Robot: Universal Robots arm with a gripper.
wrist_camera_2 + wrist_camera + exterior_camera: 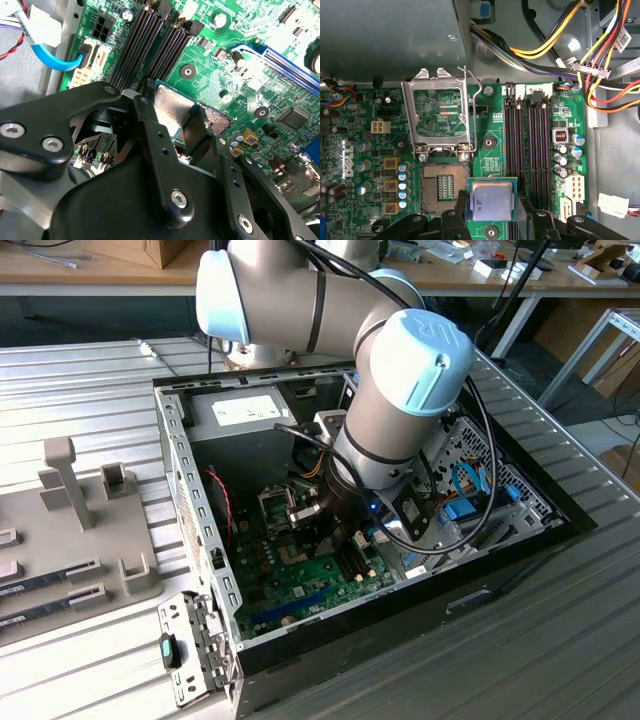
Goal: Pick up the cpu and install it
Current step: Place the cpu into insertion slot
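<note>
the claw (491, 205) pinches the cpu (490, 198) just beside the open socket (444, 187); in the exterior view the arm (400, 390) reaches into the case (180, 470) from 12 o'clock.

Bright, even room light falls from above the motherboard (310, 580) in the exterior view, yet the arm (400, 380) over it throws it into shade. In the second wrist view one corner of the board glares almost white, and the black gripper (176, 125) above it looks sharp. In the first wrist view the board is evenly lit; the cpu (491, 200) over it shows a pale sheen.
</note>
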